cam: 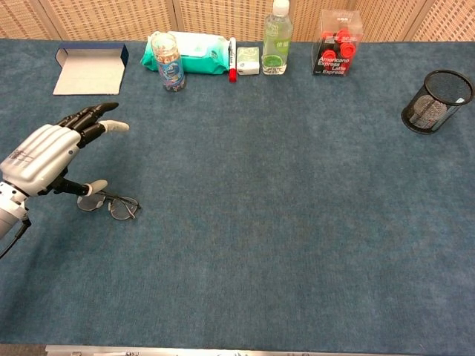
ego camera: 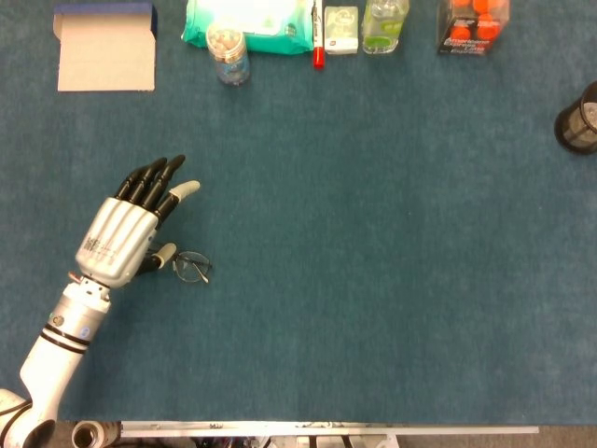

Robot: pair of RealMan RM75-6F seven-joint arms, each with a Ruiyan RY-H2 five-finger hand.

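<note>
1 pair of eyeglasses [ego camera: 191,268] lies flat on the blue counter [ego camera: 373,280], just beside the thumb of the left hand [ego camera: 126,233], which hangs above the cloth with its fingers stretched forward, close together, and gripping nothing; whether the thumb tip touches the frame I cannot tell. The right hand shows in neither view. The glasses look thin-rimmed and wiry, so they are probably very light, springy at the arms and easy to bend or scratch at the lenses. They sit low against the counter, which leaves little for fingers to get under. The safest hold seems to be a gentle pinch on the bridge or the rim edge, keeping off the lens faces.
</note>
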